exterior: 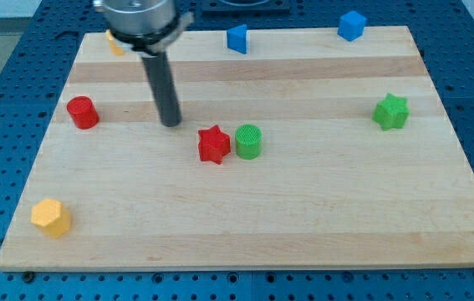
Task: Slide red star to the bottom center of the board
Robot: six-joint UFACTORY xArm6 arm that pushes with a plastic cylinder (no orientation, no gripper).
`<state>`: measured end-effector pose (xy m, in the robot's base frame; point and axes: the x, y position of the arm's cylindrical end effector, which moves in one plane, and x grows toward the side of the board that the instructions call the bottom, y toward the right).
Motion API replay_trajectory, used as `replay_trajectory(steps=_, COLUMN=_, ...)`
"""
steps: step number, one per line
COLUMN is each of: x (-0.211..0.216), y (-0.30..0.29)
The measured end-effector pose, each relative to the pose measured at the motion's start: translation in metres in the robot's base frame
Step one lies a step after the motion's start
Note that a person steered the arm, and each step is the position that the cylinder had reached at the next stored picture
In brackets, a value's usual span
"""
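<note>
The red star lies near the middle of the wooden board, touching or almost touching a green cylinder on its right. My tip rests on the board up and to the left of the red star, a short gap away. The rod rises from it to the arm's dark head at the view's top left.
A red cylinder stands at the left. A yellow hexagonal block sits at the bottom left. A green star is at the right. Two blue blocks sit at the top edge. A yellow block is half hidden behind the arm.
</note>
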<state>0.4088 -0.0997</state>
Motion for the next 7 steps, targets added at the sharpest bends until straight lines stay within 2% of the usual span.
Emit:
replay_trajectory(steps=3, x=0.097, y=0.093)
replay_trajectory(steps=7, x=0.115, y=0.114)
